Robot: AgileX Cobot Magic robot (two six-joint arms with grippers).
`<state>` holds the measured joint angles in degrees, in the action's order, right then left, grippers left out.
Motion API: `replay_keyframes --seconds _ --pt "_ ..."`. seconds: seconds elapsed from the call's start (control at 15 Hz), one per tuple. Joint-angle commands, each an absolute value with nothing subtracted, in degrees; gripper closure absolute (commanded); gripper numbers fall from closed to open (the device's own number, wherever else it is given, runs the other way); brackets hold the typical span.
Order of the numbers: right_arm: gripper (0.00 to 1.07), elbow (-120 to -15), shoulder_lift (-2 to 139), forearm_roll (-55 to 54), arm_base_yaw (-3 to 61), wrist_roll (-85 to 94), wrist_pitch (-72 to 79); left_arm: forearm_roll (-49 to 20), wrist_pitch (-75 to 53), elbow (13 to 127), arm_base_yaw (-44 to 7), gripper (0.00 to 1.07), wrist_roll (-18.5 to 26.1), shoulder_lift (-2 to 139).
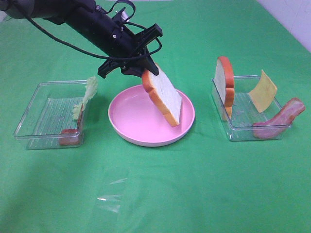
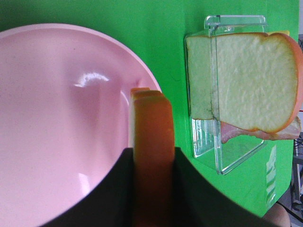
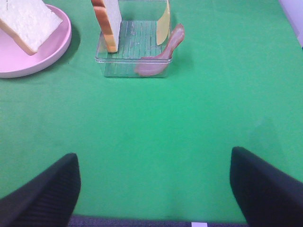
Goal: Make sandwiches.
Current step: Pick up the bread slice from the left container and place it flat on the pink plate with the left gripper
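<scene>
One slice (image 1: 165,99) is gripped by its crust in the clenched left end effector (image 1: 145,70) and is hung tilted over the plate (image 1: 129,128). Its lower corner is at or just above the plate's floor; contact cannot be told. Nothing is laid flat on the plate yet, so the task is judged to be at its very first layer.

The right end effector (image 3: 154,189) is held spread wide and empty above bare desk (image 1: 194,184), well apart from everything.

A second slice (image 1: 226,85) is stood upright in the right tray (image 1: 243,130), with cheese (image 1: 263,90) leaned beside it and bacon (image 1: 279,120) draped over the rim. Lettuce (image 1: 87,97) is leaned on the left tray (image 1: 36,109) wall, with a tomato slice (image 1: 70,137) below it.

Three steps are left: release of the slice, stacking of the fillings, and capping with the second slice.
</scene>
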<state>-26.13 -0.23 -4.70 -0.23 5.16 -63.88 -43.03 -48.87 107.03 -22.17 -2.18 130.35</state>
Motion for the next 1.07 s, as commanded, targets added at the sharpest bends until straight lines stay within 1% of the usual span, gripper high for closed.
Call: replay_keyframes --seconds 0.07,0.73,0.87,0.93,1.0,1.07 --pt "0.23 -26.01 -1.72 -4.76 -0.57 4.93 -63.25 -43.89 -48.47 107.14 -22.57 0.97 -2.64 130.12" --pt "0.23 -26.01 -1.72 -4.76 -0.57 4.93 -63.25 -45.15 -49.22 107.26 -22.57 0.95 -2.46 132.07" --pt "0.23 -26.01 -1.72 -4.76 -0.57 4.93 -63.25 -45.03 -49.33 107.26 -22.57 0.92 -2.52 132.07" --pt "0.23 -26.01 -1.72 -4.76 -0.57 4.93 -63.25 -45.03 -49.73 107.26 -22.57 0.86 -2.52 132.07" --pt "0.23 -26.01 -1.72 -4.76 -0.57 4.93 -63.25 -44.63 -50.19 107.26 -22.57 0.71 -2.52 132.07" --pt "0.23 -26.01 -1.72 -4.76 -0.57 4.93 -63.25 -44.35 -50.42 107.26 -22.57 0.6 -2.52 132.01"
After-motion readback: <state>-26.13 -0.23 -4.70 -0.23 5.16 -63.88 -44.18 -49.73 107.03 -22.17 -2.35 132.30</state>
